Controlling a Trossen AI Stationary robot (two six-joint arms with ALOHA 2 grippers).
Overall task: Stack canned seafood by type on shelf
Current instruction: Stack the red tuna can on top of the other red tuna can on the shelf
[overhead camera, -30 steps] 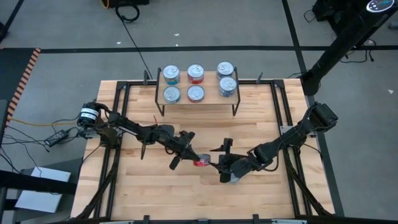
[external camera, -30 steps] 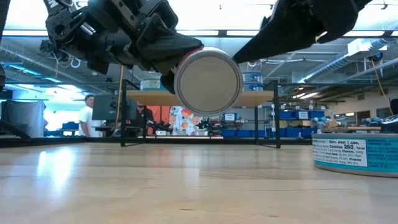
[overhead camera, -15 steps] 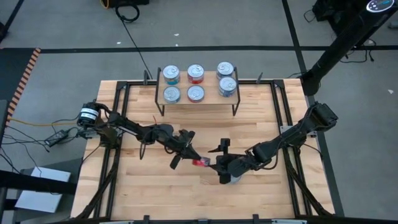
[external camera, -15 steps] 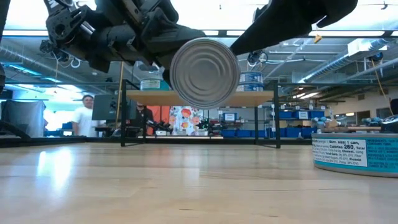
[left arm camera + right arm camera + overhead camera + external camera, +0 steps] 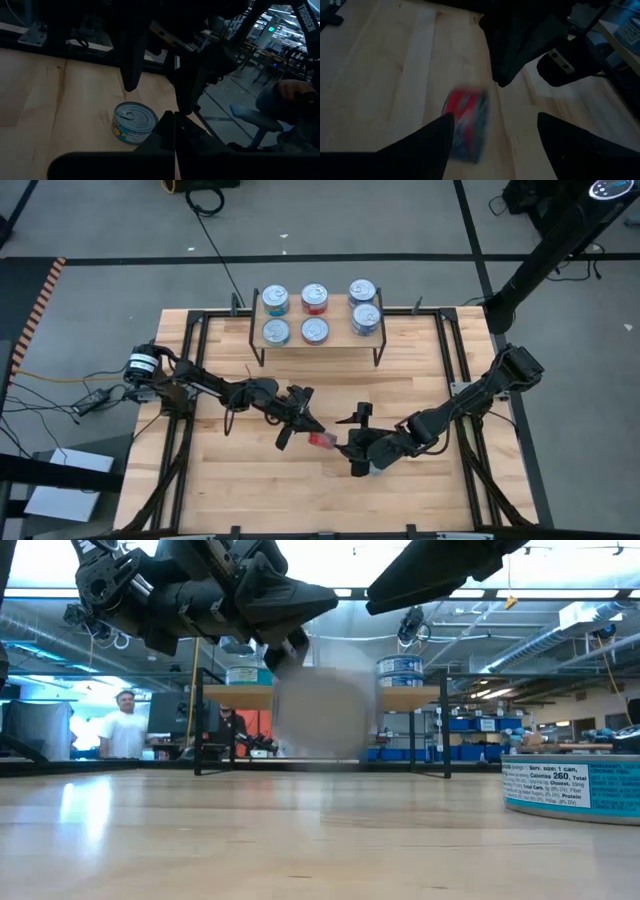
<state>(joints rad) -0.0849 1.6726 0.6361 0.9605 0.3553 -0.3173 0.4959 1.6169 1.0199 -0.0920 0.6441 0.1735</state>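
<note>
- Left gripper is seen over the middle of the tabletop, toward the front edge; fingers are fully closed, nothing is seen clamped between them.
- Red tin is seen just beside the left gripper's tip, between the two grippers, on its side; it is blurred in the low and right wrist views, so whether it is airborne or resting on the wood cannot be told. No contact with either gripper is visible.
- Right gripper is placed just right of the red tin, jaws spread wide and empty; the red tin is framed between its fingers in the right wrist view.
- A teal-labelled tin stands upright on the tabletop under the right arm, pull-tab lid up; it also shows at the right edge of the low view.
- Shelf is set at the back edge of the tabletop; six tins stand on it, in two rows: teal left column, red middle, blue right column.
- Look: squat round tins, shiny ribbed silver ends, coloured paper side labels.
- Handling, judged: rigid, dense for its size, not fragile, dentable if dropped. Metal ends and glossy label are likely slippery; a tin on its side is expected to roll.
- Grip, judged: best taken across the label wall with the tin upright, fingers on opposite sides, kept level for stacking.
</note>
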